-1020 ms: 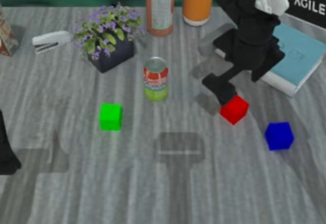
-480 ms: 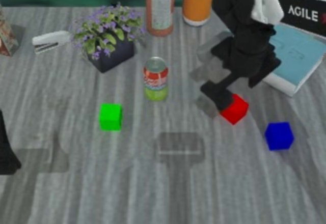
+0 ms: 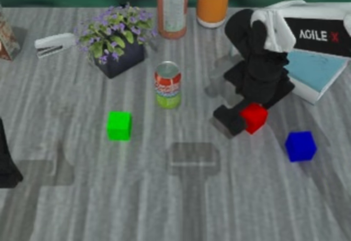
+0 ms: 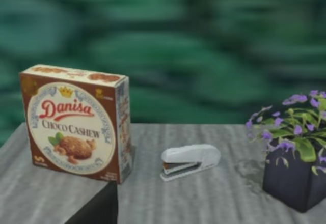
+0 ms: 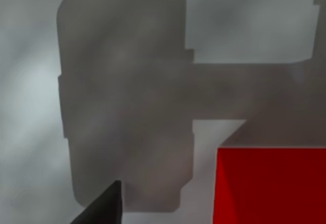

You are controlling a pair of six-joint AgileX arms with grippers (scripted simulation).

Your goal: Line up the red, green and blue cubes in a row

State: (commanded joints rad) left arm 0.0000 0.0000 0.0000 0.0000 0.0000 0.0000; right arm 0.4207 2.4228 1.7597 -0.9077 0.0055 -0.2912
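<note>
Two pincers, only one at work: right pincer [image 3: 245, 119] low over the tabletop [image 3: 181, 197], right of centre, fingers spread open around the red cube [image 3: 255, 117], one dark finger [image 3: 230, 121] just left of it; contact with the cube not clear. In the right wrist view, one dark fingertip [image 5: 104, 207] and the red cube [image 5: 272, 186] near it, a bare strip of tabletop between them. Blue cube [image 3: 300, 145] near, to the lower right of that pincer, apart from the red one. Striped soda can [image 3: 168, 85] to the left, upright, with the green cube [image 3: 119, 125] farther left and well apart. Behind: a potted plant [image 3: 112, 38], a stapler [image 3: 55, 44], two bottles [image 3: 192, 3], a blue book [image 3: 312, 71] under the arm. Left arm [image 3: 6, 161] parked at the left edge, pincer state impossible to tell.
</note>
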